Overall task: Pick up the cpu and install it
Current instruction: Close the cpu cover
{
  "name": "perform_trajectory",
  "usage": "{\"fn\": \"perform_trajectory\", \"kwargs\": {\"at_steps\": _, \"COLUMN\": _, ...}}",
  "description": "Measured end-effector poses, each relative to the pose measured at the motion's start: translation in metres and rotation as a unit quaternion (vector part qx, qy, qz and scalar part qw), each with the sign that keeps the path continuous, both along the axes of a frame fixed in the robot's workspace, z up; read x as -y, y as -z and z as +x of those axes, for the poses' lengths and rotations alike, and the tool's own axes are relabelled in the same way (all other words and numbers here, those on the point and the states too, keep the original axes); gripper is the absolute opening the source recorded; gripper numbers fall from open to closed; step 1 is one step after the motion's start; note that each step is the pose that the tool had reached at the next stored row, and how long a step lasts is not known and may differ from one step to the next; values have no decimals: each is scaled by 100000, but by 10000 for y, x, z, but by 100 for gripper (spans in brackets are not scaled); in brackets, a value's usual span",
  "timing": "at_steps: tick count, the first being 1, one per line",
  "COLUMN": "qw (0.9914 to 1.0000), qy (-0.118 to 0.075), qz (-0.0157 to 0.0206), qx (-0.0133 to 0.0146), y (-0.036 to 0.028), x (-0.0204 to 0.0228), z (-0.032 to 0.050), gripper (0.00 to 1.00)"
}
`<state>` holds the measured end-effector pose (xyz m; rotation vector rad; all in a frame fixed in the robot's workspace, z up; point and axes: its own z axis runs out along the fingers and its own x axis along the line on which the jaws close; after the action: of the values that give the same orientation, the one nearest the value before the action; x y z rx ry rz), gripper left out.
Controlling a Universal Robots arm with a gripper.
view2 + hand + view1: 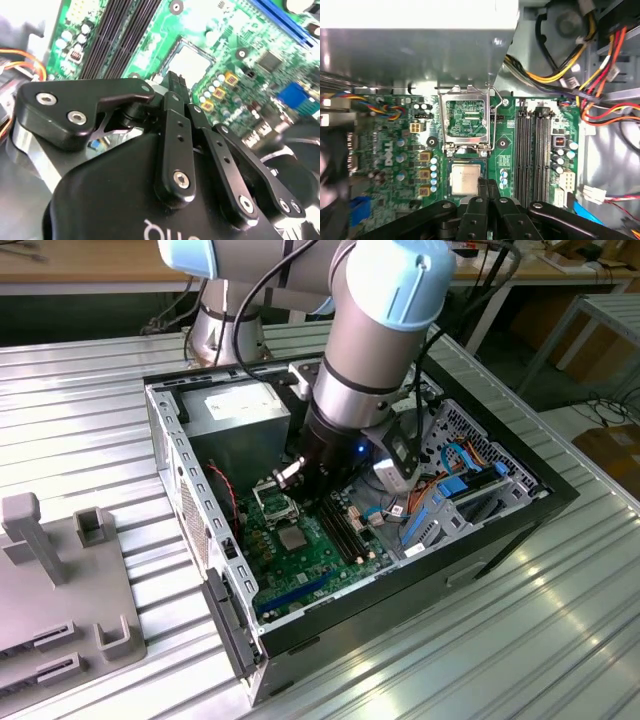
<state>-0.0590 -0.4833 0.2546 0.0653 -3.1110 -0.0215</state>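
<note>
— Ribbed metal table (90, 400) with an open computer case (185, 470) lying on it. Where is the gripper?

— Inside the case. The gripper (487, 182) has its fingers (482, 192) pressed together, tip against tip, in both wrist views. The tips are low over the green motherboard (395, 150), just beside one edge of the cpu, a grey square chip (465, 179) lying in that board's open socket.

— And the cpu: where is it, which way does it face, how does its long axis run?

— It is the grey chip in the socket, metal lid up; being square, it shows no clear long axis. The socket's open metal frame lies next to the grey chip, on the side toward the power supply (415, 55). This frame and a wire lever (492, 120) border the socket, and the green board shows through the open frame.

— Arm pose?

— In the exterior view the arm (375, 330) reaches over the case's far wall and bends steeply down. Its wrist is near upright above the socket area.

— Case contents?

— The motherboard lies on the case floor.
- Black memory slots (532, 155) run alongside the socket and the chip.
- A blue slot (290, 590) lies nearer the case's front wall.
- The power supply sits in the far corner, with orange and yellow cables (547, 77) leading from it.
- A blue cable (425, 520) lies toward the exterior view's right.

A grey fixture (60, 570) stands on the table at the exterior view's left, apart from the case.
</note>
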Motion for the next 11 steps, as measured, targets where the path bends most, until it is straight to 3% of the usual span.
{"fn": "perform_trajectory", "kwargs": {"at_steps": 2, "qw": 100000, "qy": -43, "qz": 6, "qx": -44, "y": -55, "x": -10, "z": 1, "gripper": 11}}
{"fn": "perform_trajectory", "kwargs": {"at_steps": 5, "qw": 99999, "qy": -479, "qz": 3, "qx": -94, "y": -56, "x": -26, "z": 31, "gripper": 11}}
{"fn": "perform_trajectory", "kwargs": {"at_steps": 6, "qw": 99997, "qy": -767, "qz": 6, "qx": -123, "y": -52, "x": -38, "z": 83, "gripper": 11}}
{"fn": "perform_trajectory", "kwargs": {"at_steps": 8, "qw": 99995, "qy": -944, "qz": 50, "qx": -142, "y": -39, "x": -76, "z": 166, "gripper": 11}}
{"fn": "perform_trajectory", "kwargs": {"at_steps": 11, "qw": 99994, "qy": -1037, "qz": 83, "qx": -163, "y": -29, "x": -150, "z": 217, "gripper": 11}}
